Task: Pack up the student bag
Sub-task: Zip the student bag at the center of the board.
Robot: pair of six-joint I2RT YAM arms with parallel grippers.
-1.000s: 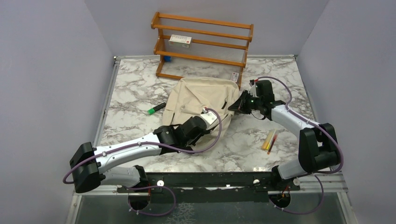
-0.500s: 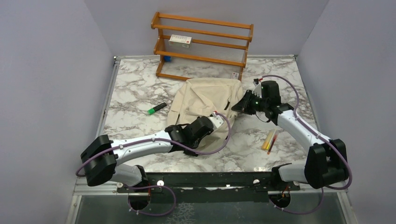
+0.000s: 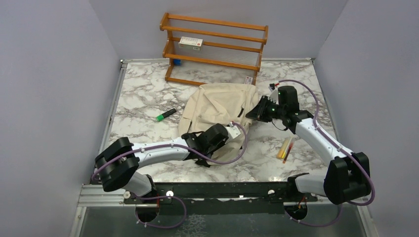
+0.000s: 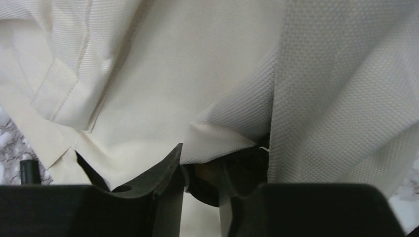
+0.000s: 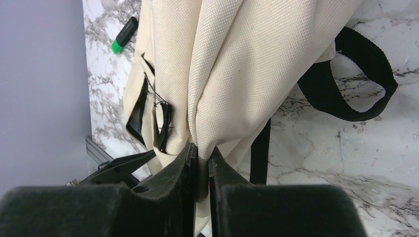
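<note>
The student bag [image 3: 216, 104] is a cream fabric backpack lying crumpled in the middle of the marble table. My right gripper [image 3: 253, 113] is at its right edge. In the right wrist view it [image 5: 203, 153] is shut on a bunched fold of the bag [image 5: 237, 64], and a black strap [image 5: 356, 79] loops out to the right. My left gripper [image 3: 232, 129] is at the bag's near edge. In the left wrist view its jaws [image 4: 207, 163] stand apart, and a fold of the bag [image 4: 197, 64] rests at one fingertip [image 4: 170, 163] without being pinched. A dark opening shows between the fingers.
A green marker [image 3: 165, 115] lies left of the bag. Yellow and red pens [image 3: 285, 148] lie near the right arm. A wooden rack [image 3: 213, 47] with small boxes on its shelves stands at the back. Grey walls close in on both sides.
My left gripper slid right along the bag's near edge and its jaws came apart. The right gripper pulled the bag's edge slightly right, and the bag bunched up narrower.
</note>
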